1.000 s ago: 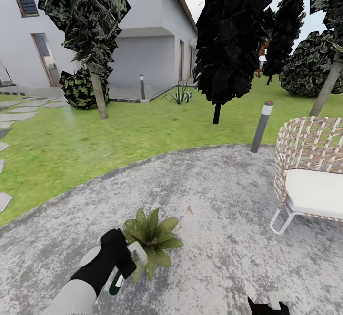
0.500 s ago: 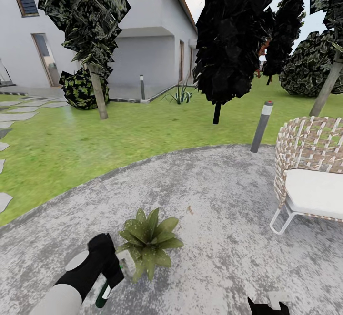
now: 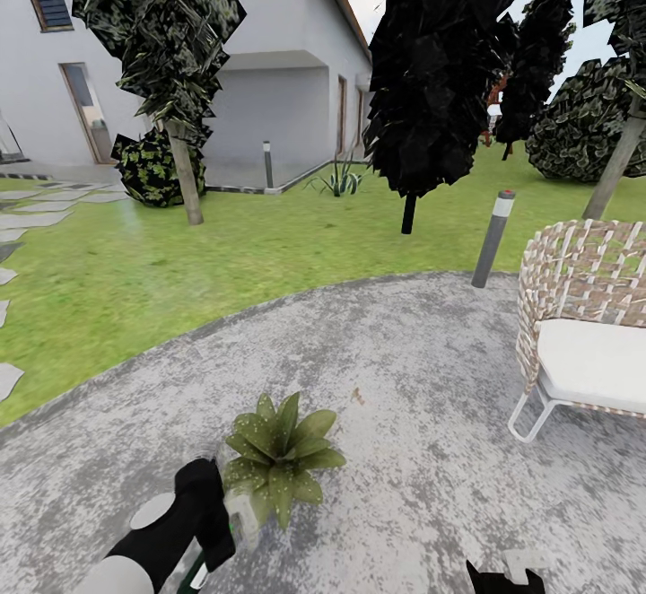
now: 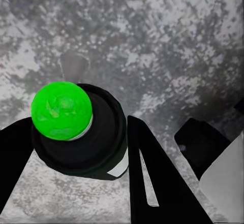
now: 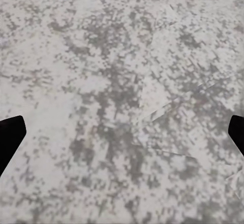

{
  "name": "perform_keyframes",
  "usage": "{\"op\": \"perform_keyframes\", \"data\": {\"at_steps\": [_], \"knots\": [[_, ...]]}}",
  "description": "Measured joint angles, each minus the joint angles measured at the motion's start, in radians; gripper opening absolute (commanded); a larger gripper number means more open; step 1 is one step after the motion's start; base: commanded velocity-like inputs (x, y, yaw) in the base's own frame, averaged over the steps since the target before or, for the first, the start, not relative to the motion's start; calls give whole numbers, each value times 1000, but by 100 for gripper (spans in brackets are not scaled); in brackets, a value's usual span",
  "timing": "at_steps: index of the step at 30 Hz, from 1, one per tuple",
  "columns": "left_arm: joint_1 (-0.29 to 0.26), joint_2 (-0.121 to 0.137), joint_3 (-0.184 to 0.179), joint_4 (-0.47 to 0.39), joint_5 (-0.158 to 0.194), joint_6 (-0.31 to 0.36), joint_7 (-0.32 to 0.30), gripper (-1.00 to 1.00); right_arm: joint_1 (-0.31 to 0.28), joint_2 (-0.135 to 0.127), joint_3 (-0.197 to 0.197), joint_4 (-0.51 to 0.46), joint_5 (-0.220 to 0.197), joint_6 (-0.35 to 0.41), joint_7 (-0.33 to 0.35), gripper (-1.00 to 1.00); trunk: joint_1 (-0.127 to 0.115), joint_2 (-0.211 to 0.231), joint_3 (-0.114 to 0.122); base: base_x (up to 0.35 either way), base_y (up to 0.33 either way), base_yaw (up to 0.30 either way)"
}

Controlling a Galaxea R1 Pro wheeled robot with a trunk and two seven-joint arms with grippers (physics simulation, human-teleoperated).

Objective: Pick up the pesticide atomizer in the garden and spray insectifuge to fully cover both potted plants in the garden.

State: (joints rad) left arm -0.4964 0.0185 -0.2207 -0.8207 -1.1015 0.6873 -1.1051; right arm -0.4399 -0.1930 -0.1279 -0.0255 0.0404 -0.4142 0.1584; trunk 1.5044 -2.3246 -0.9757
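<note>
Green-capped bottle sits clamped in the left hand, lower left of the head view, just beside the leafy plant, presumably for spraying. Right hand spread wide, empty, over paving.

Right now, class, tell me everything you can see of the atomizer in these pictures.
The atomizer is a small dark, round bottle topped by a bright green dome, with a white mark low on its side. The left hand is shut on it, one black finger pressed to each side. It hangs above the speckled grey paving. In the head view it sits beside the plant, mostly hidden by the hand.
</note>
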Motion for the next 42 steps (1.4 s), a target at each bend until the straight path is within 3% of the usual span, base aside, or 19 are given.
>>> {"op": "perform_keyframes", "data": {"at_steps": [3,6,10,17,19,20,22,23,25,42], "knots": [[8,5,28,-3,-1,0,2,-100,0,0,0,0,0,0,0,100,0,0,0,0,0,0],[-1,8,117,-15,-1,-3,-2,-100,-1,0,0,0,0,0,0,100,0,0,0,0,0,0],[-7,8,144,-17,-1,0,-2,-100,0,0,0,0,0,0,0,100,0,0,0,0,0,0],[4,-4,149,-8,0,0,23,-100,0,0,0,0,-1,0,0,100,0,0,0,0,0,0],[4,-8,152,-5,14,1,30,-100,0,0,0,0,-1,0,1,100,0,0,0,0,0,0],[4,-9,152,-3,44,1,35,-100,0,1,0,-1,-2,0,1,100,0,0,0,0,0,0],[7,-7,152,-2,49,1,35,-100,0,0,0,-1,-2,0,1,100,0,0,0,0,0,22],[8,-10,151,-2,128,2,97,-100,0,0,0,-2,-3,0,1,100,0,0,0,0,0,167],[8,-10,148,-1,205,2,180,-100,0,0,0,0,-2,0,1,100,0,0,0,0,0,268],[8,-11,144,0,214,2,193,-100,0,-2,0,-2,-3,-2,2,100,0,0,0,0,0,53]]}}
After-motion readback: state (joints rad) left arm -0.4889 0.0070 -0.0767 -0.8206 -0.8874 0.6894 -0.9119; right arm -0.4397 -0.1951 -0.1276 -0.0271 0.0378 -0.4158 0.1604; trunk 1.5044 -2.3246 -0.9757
